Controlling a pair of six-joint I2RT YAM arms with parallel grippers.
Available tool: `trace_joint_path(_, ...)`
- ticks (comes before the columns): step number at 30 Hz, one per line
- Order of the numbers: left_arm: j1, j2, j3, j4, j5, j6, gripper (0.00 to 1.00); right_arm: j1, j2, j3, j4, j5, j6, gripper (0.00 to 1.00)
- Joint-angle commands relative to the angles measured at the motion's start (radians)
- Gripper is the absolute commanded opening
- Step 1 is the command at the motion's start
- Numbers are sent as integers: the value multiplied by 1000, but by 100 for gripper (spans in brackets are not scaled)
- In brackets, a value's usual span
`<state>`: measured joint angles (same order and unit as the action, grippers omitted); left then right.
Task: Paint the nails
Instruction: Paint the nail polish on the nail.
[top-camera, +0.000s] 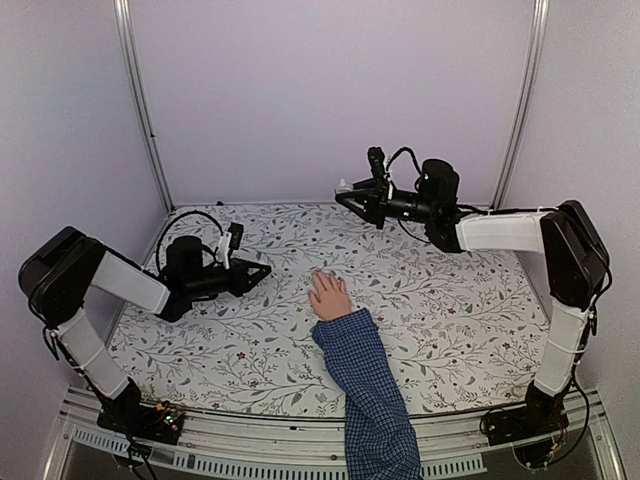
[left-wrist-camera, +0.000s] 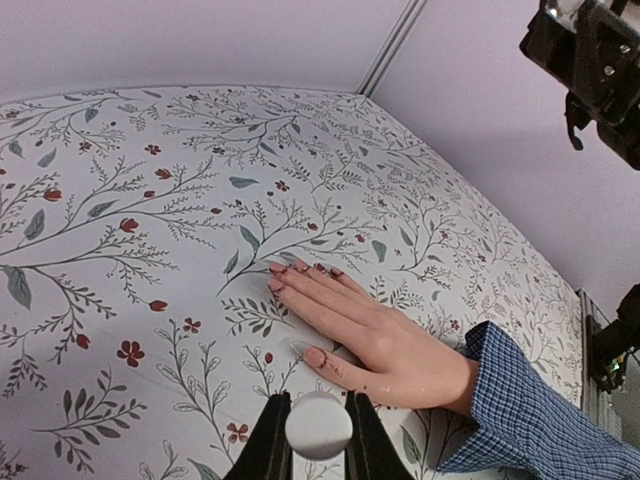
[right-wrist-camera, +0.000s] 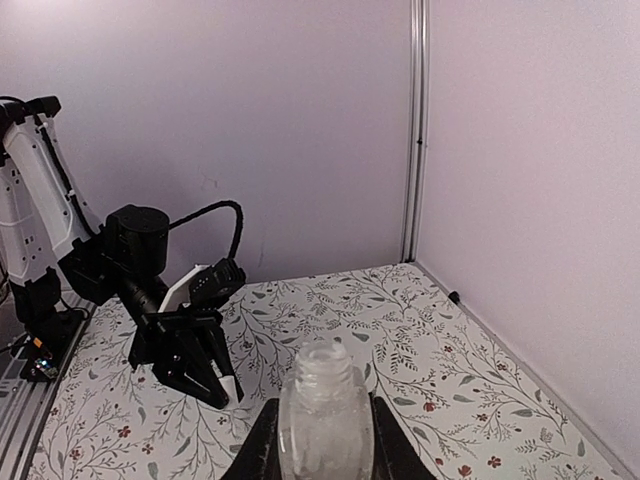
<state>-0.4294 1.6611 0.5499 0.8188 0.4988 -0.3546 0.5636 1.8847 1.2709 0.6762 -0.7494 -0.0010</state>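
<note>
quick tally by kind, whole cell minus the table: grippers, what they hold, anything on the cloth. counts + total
grippers: 2 (left gripper, right gripper)
round white cap, clamped in the left gripper: 1
clear bottle, clamped in the right gripper: 1
hand, flat on the cloth, in a blue checked sleeve: 1
total: 5

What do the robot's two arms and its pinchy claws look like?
The left arm and the right arm look alike: chunky black joints with smooth white tubes between them. Thin black cables loop out near each wrist. The left gripper and the right gripper are black and narrow down to two pointy fingers, a bit like a bird's beak.
</note>
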Motion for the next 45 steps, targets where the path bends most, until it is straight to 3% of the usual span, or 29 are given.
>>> trace_joint_path(1,19,59,24,123,79,-9,0,-35,89,81,63,-44,-5,0)
trace_joint_path(10,21,155,45,225,141,5,0,-42,174,76,208,-68,97,0)
trace_joint_path(17,17,338,89,424,193,-102,0,-42,220,86,189,-58,92,0)
trace_joint_path(21,-1,379,131,351,166,-62,0,-42,233,82,176,-40,78,0)
trace_joint_path(30,-10,441,180,369,206,-77,0,-42,236,75,165,-34,52,0)
trace_joint_path(45,-43,432,211,275,203,3,0,-42,231,67,159,-32,35,0)
